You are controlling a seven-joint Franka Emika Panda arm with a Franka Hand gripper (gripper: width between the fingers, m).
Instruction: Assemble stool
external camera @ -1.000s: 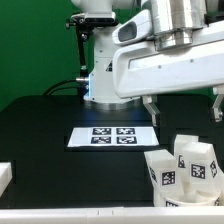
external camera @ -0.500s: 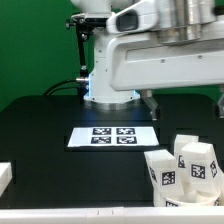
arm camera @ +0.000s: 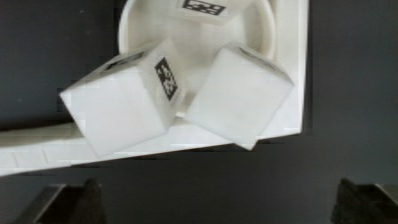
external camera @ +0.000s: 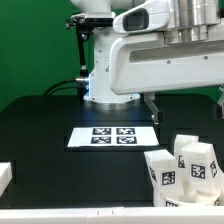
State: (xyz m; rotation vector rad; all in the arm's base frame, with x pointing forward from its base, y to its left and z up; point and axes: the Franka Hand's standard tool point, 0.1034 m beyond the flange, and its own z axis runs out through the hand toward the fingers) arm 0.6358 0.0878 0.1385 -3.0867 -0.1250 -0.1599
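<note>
Several white stool legs (external camera: 184, 163) with black-and-white tags stand bunched at the front of the exterior view's right. In the wrist view two chunky legs (arm camera: 178, 100) lean together, and another white tagged part (arm camera: 199, 20) lies beyond them. My gripper (external camera: 185, 108) hangs above the legs, its dark fingers (external camera: 152, 108) wide apart. In the wrist view the gripper (arm camera: 217, 205) is open and empty, apart from the legs. The round seat is in view under the legs.
The marker board (external camera: 112, 137) lies flat on the black table in the middle. A white block (external camera: 5, 176) sits at the front of the exterior view's left. A white rail (arm camera: 295, 60) runs beside the legs. The robot base (external camera: 105, 80) stands at the back.
The arm's wrist and upper housing have shifted slightly over the table. The fingers stay wide apart and the legs have not moved.
</note>
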